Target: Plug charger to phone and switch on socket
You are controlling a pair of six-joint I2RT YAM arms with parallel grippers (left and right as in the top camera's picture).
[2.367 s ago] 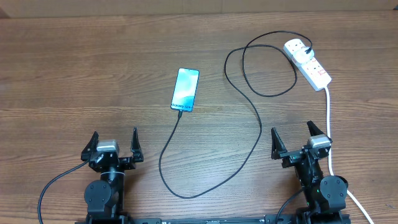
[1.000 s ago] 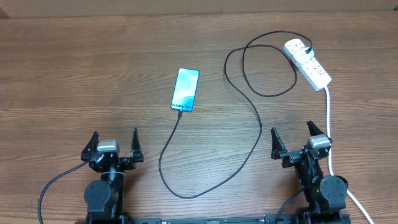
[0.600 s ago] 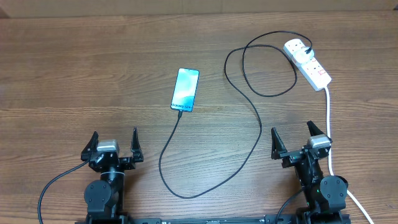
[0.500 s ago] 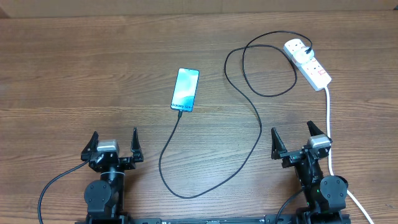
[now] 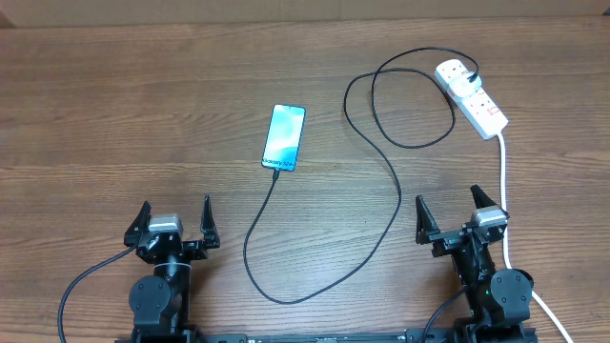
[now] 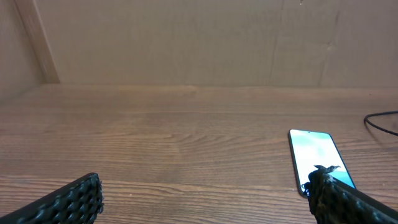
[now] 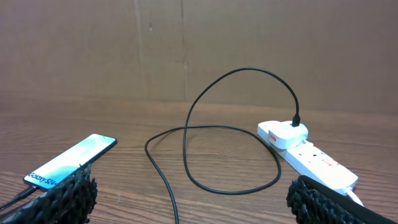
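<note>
Overhead, nothing has moved: left hand (image 5: 174,221) and right hand (image 5: 448,211) sit wide open, empty, at 7 and 5 o'clock. Charger (image 5: 396,181) seems plugged into phone (image 5: 285,137) near centre; socket (image 5: 472,96) at 2 o'clock likely needs switching.

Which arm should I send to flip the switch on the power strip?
Right. The socket lies at the far right, almost straight ahead of the open, empty right gripper. The left gripper sits on the other side, beyond the phone, so its reach would be much longer.
</note>
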